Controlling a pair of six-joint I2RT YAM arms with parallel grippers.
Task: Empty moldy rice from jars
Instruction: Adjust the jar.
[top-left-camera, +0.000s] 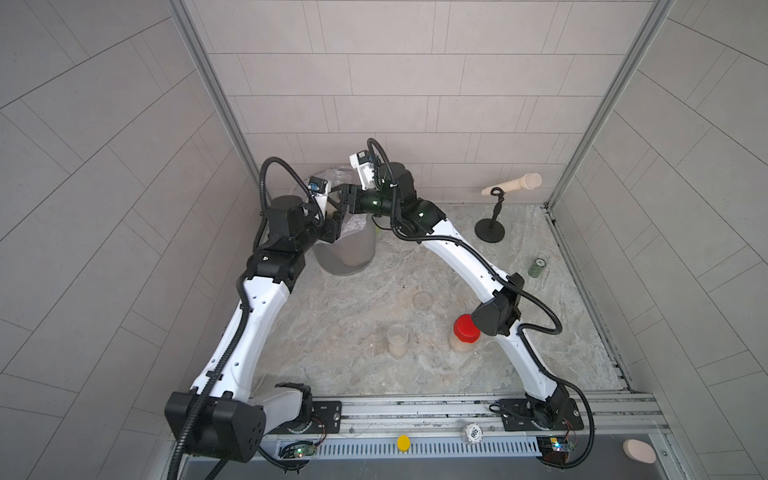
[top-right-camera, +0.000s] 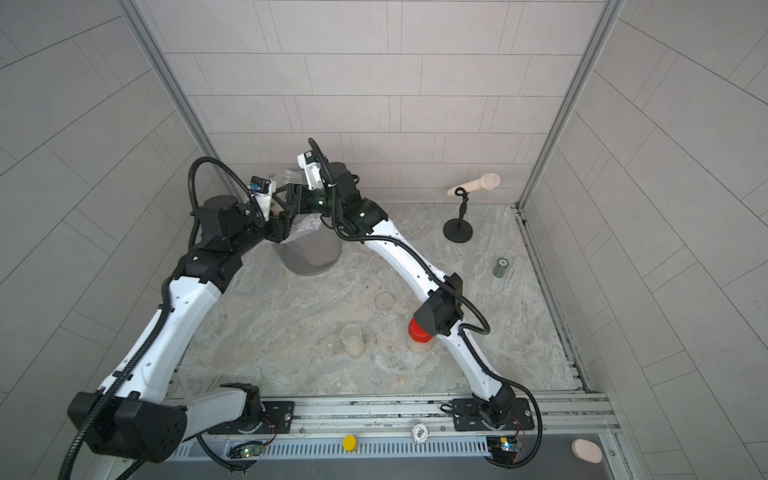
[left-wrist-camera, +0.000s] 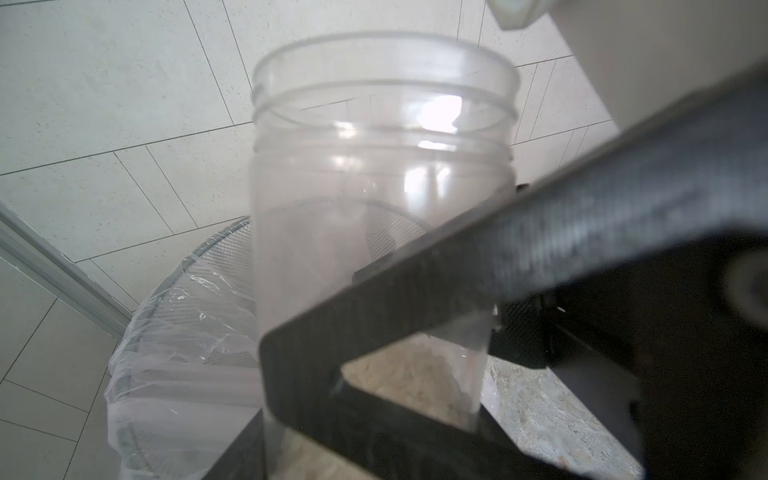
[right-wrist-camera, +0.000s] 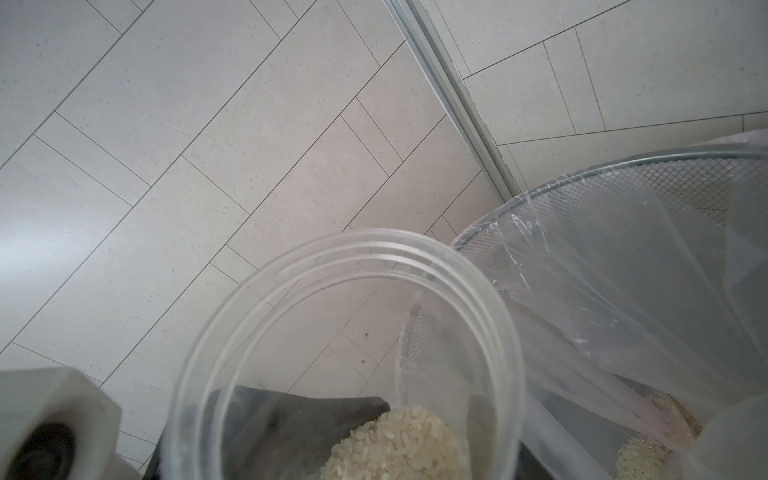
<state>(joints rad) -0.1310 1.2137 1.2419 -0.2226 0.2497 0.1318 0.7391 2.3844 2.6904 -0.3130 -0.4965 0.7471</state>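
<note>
Both arms reach far forward with bent elbows, and their wrists meet at the lined bin at the table's 11 o'clock. The left gripper clamps the open jar, which has moldy rice at its bottom. The right gripper lays a finger across the jar's wall, but it cannot be told whether it grips.

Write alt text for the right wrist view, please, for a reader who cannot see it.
An open clear jar, seen into its mouth, holds white rice at the bottom. Beside it stands a mesh bin with a clear plastic liner; pale tiled walls fill the rest.
</note>
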